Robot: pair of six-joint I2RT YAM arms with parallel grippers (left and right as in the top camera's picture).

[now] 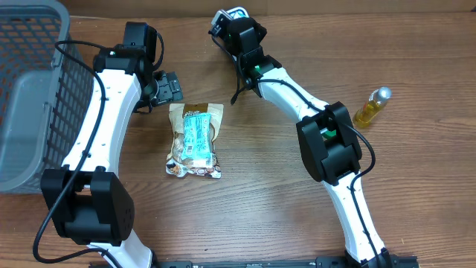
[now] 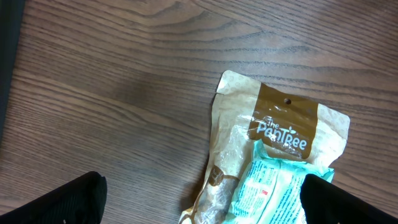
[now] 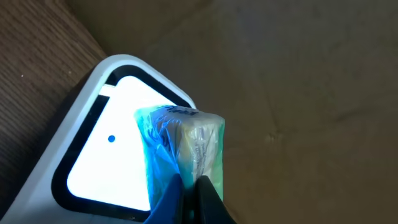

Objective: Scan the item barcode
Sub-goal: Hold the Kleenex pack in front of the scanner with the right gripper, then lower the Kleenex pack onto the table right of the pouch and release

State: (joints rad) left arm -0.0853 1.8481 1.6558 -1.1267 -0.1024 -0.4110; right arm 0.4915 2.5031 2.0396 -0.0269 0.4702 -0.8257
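Gripped the teal-wrapped packet (image 3: 183,140) in the clenched right claw (image 3: 188,190), far on the desk (image 1: 268,193), just before the scanner (image 3: 99,162) and its lit window, likely to face its barcode there. Hung the released left claw (image 1: 167,88) over the snack pouch (image 1: 195,139), mid-desk, touching nothing.

A tan-and-teal plastic snack pouch (image 2: 273,155) lies below the left gripper's (image 1: 169,87) spread fingers (image 2: 68,202). Bare brown wooden table (image 2: 106,81) lies ahead, and a grey mesh plastic basket (image 1: 30,89) is off to its left.

A wooden table (image 1: 268,223) is shown; a snack pouch (image 1: 195,139) is laid at its centre, a grey basket (image 1: 30,30) at nine o'clock, a small yellow bottle (image 1: 372,106) at three o'clock.
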